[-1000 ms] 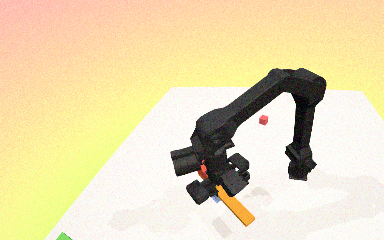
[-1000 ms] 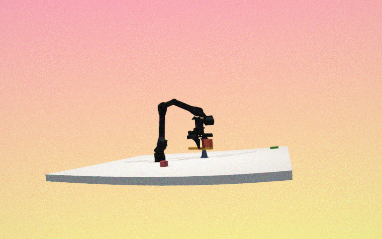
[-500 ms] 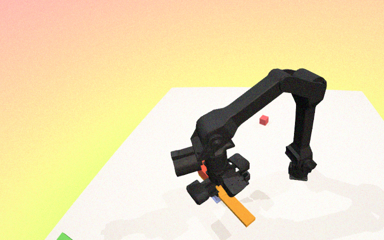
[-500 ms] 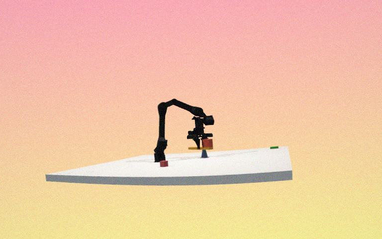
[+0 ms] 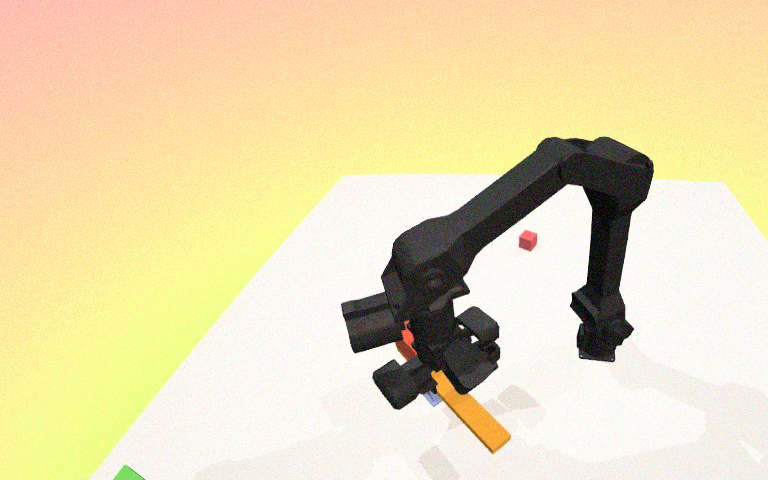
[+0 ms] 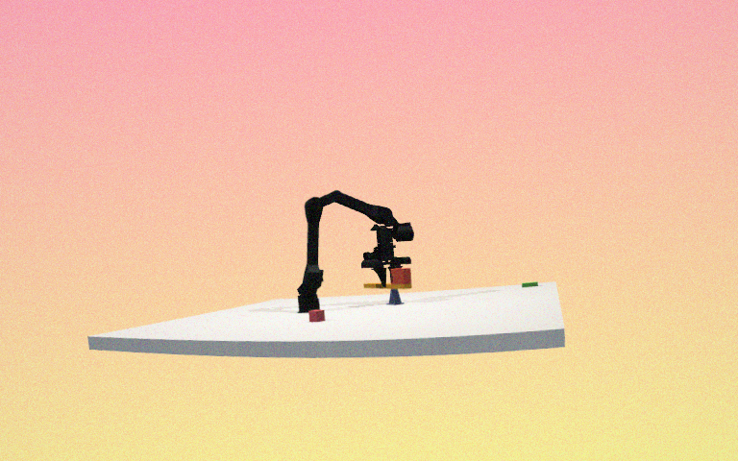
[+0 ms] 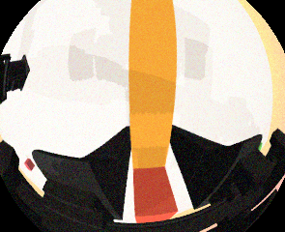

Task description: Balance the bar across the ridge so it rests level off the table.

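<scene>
In the top view, the bar (image 5: 476,419) (image 6: 374,285) (image 7: 153,48) lies directly beneath the gripper (image 5: 440,383) (image 6: 389,284) (image 7: 151,130), its long axis running from far left to near right. The ridge (image 5: 433,398) (image 6: 395,298) peeks out below, its full direction hidden.

In the exterior view, the bar looks about level above the bench (image 5: 257,333) (image 6: 327,328) (image 7: 41,121), with the ridge under it, right of its middle. The red block (image 5: 405,340) (image 6: 401,276) (image 7: 154,190) sits on its right end (that weight probably explains the uneven overhang). Whether bar and ridge fully touch I cannot tell.

In the wrist view, the gripper is closed on the bar, one finger against each long side, the red block just beside the grip. Release seems the next step; the fingers should part squarely across the long axis, lest one drag the bar off balance.
</scene>
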`<state>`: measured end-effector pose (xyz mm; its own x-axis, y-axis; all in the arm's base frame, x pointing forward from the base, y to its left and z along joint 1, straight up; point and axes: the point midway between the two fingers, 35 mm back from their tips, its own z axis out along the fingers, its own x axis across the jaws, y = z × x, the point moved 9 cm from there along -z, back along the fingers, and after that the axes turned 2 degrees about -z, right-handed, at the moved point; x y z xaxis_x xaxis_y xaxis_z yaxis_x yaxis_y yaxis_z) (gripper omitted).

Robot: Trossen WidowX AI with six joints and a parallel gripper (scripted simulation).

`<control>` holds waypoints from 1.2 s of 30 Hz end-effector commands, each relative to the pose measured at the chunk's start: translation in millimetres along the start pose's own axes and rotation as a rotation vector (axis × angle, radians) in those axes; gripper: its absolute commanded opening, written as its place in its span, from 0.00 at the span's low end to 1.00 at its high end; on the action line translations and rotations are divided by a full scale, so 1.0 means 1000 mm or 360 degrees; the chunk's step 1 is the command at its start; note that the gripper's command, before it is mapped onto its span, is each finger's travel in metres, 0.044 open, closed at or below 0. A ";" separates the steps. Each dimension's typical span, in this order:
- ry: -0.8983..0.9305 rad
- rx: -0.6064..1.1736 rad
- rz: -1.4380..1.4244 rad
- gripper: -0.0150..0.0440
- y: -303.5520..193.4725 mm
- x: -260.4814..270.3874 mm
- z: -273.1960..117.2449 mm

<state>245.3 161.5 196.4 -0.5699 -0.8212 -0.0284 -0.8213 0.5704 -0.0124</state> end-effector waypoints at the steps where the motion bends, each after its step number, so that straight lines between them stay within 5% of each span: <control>1: 0.0000 0.0000 0.0000 0.54 0.000 0.000 0.000; 36: 0.0000 0.0000 0.0000 0.57 0.000 0.000 0.000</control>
<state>245.3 161.5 196.3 -0.5700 -0.8212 -0.0280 -0.8213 0.5704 -0.0123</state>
